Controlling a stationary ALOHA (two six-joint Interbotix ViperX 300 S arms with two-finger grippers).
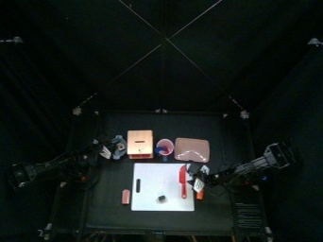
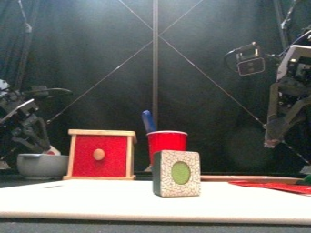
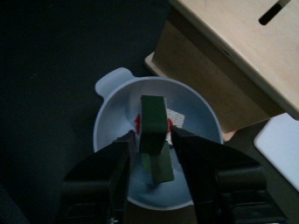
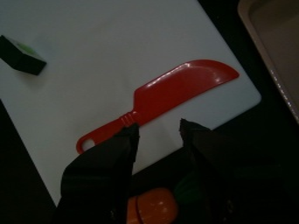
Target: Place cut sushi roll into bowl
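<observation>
The pale blue-grey bowl [image 3: 122, 114] lies right under my left gripper [image 3: 152, 150]. One dark green piece of cut sushi roll [image 3: 156, 140] stands on edge inside it, between the jaws, which are open with a gap on either side. From above, the bowl [image 1: 117, 146] sits at the table's left, and from the front the bowl [image 2: 43, 165] is low on the left. A second piece [image 2: 177, 173] stands on the white board [image 1: 164, 186]; in the right wrist view it is a dark stub [image 4: 21, 54]. My right gripper [image 4: 158, 131] hangs open above the red knife's handle.
The red knife [image 4: 176, 87] lies on the board's right side. Behind the board stand an orange box [image 1: 140, 144], a pink-red cup [image 1: 165, 146] and a pinkish tray [image 1: 191, 149]. A small red item [image 1: 127, 196] lies left of the board.
</observation>
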